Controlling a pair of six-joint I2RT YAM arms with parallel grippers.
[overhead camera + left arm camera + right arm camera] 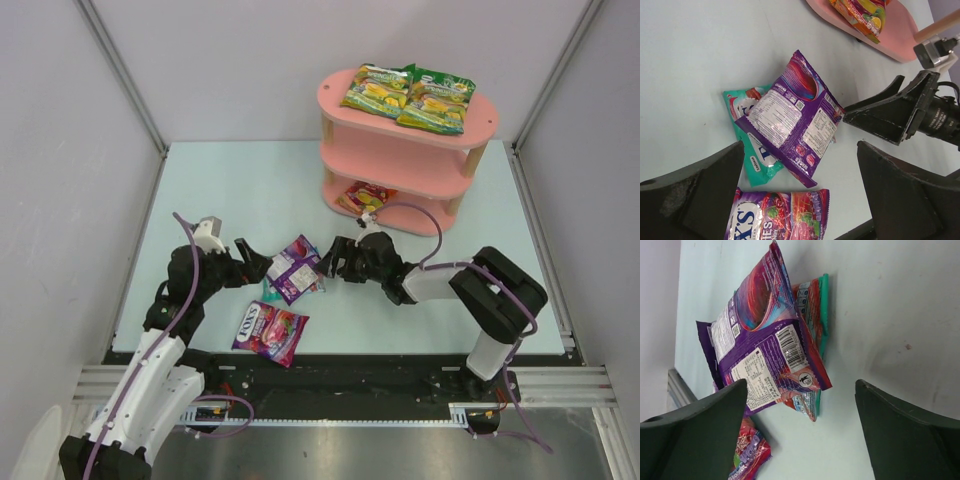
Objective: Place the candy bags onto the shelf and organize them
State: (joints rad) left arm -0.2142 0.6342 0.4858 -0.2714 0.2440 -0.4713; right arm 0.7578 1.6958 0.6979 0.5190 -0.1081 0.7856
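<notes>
A purple candy bag [295,268] lies back side up on the table, resting on a teal candy bag [272,294]. Just in front of them lies a purple-magenta FOX'S bag [270,330]. My left gripper [258,265] stands open just left of the purple bag [790,117], with nothing between its fingers. My right gripper [328,262] is open just right of the same bag [760,345], facing it. Two green-yellow bags [408,97] lie on top of the pink shelf [345,125], and an orange-red bag [365,197] sits on its bottom tier.
The shelf stands at the back right of the pale blue table [220,190]. Grey walls close in the sides and the back. A metal rail [340,385] runs along the near edge between the arm bases.
</notes>
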